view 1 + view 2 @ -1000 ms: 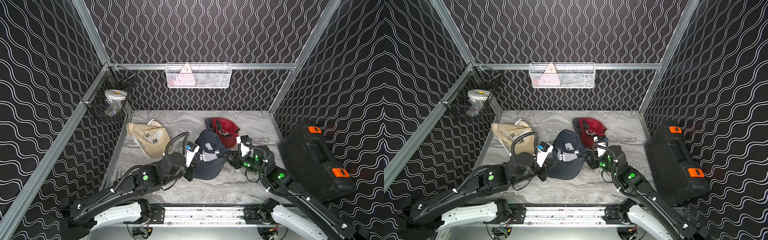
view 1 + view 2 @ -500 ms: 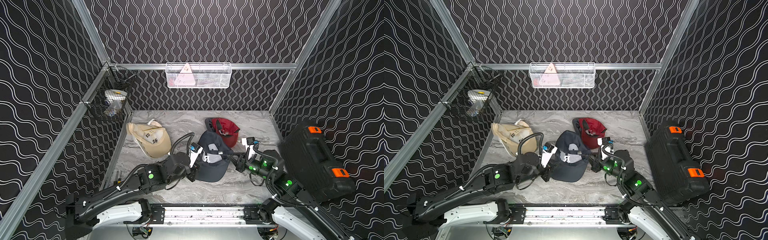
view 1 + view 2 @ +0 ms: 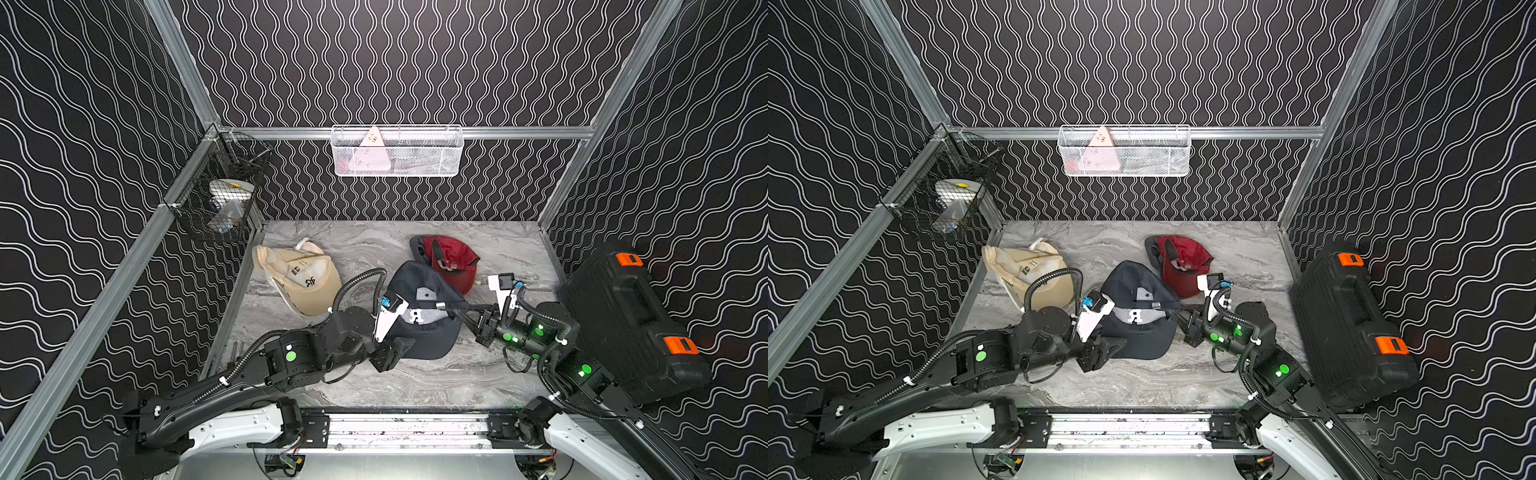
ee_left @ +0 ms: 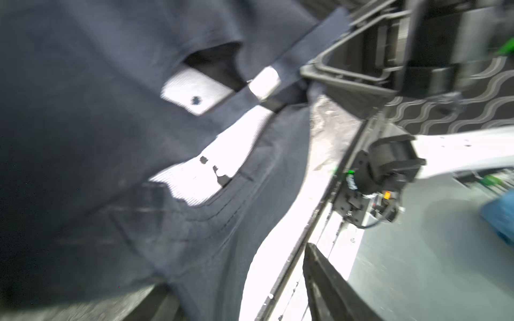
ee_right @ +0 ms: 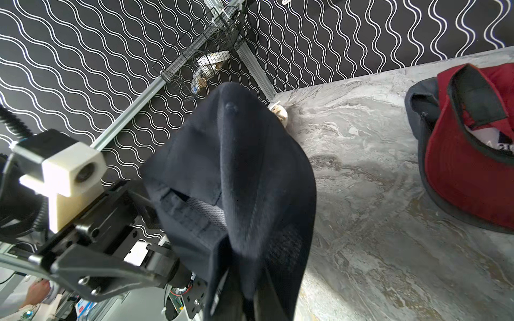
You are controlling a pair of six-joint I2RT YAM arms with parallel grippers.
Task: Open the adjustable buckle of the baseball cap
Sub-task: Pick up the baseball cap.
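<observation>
**A:** What lies left of the navy cap (image 3: 432, 338)?
**B:** A beige cap (image 3: 305, 282), near its left side. The left gripper (image 3: 394, 353) is at its near-left edge with jaws apart and clamping nothing. I cannot tell whether the brim touches them.
**A:** Where is the navy cap itself?
**B:** It is held up above the marbled tabletop (image 3: 415, 386), between the two grippers. Its metal buckle (image 3: 439, 306) is on the strap (image 4: 306, 47) at the cap's right side.
**A:** And to its right?
**B:** The right gripper (image 3: 465, 311), pinched closed on the strap just past the buckle. A red cap (image 3: 453, 262) lies just behind-right, and a black case (image 3: 623, 316) is farthest right.
</observation>
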